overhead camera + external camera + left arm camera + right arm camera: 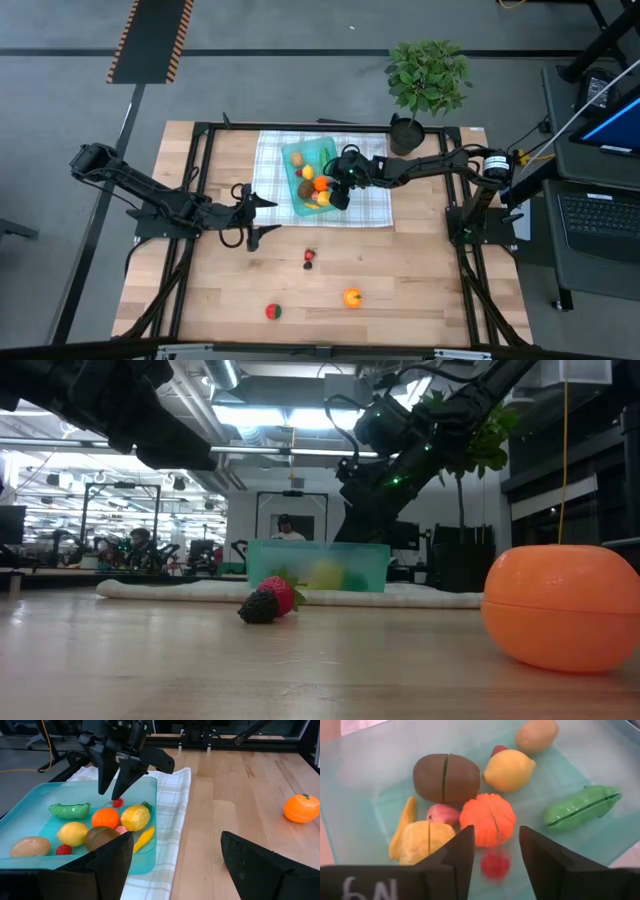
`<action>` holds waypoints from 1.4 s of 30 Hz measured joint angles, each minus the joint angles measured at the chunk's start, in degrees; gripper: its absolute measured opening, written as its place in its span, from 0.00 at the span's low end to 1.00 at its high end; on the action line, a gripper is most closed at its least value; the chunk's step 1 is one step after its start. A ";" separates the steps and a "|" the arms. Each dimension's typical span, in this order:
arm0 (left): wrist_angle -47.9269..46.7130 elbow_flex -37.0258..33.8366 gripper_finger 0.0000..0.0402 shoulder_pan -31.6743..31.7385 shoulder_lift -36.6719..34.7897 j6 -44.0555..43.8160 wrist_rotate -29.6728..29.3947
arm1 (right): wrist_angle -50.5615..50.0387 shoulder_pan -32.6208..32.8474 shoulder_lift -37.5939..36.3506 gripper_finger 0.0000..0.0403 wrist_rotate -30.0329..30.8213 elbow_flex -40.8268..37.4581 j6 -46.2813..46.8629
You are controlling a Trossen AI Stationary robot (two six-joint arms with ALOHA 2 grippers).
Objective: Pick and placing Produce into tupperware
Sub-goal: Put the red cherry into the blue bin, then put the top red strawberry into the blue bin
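The teal tupperware (297,153) stands on a checked cloth (372,205) at the table's far middle. It holds several produce pieces: a green pod (580,807), a lemon (509,769), a brown kiwi (446,777), an orange (487,819), a potato (536,734). My right gripper (114,790) hangs over its right part, fingers open and slanting down. A small red berry (117,803) shows just under the fingertips, apart from them, blurred in the right wrist view. My left gripper (250,215) waits open at the table's left middle.
Loose on the bare wood nearer the front lie a strawberry with a dark berry (309,258), an orange (352,298) and a red-and-green piece (273,311). A potted plant (428,75) stands at the far right, behind the right arm.
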 joint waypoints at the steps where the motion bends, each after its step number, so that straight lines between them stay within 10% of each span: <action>1: 0.02 0.00 0.72 0.00 0.00 0.00 0.00 | -0.04 0.00 -0.01 0.40 0.01 0.00 -0.11; 17: 0.07 0.00 0.72 -0.02 0.00 -0.01 0.02 | -8.27 1.25 -12.91 0.48 -4.75 -2.00 1.84; 27: 0.42 0.01 0.72 -0.04 -0.02 -0.05 0.03 | 20.03 12.14 -27.44 0.47 -1.03 -23.54 -1.84; 42: 0.42 0.02 0.72 -1.61 -0.02 -0.72 6.13 | 34.90 21.96 -31.45 0.47 6.77 -37.25 -1.65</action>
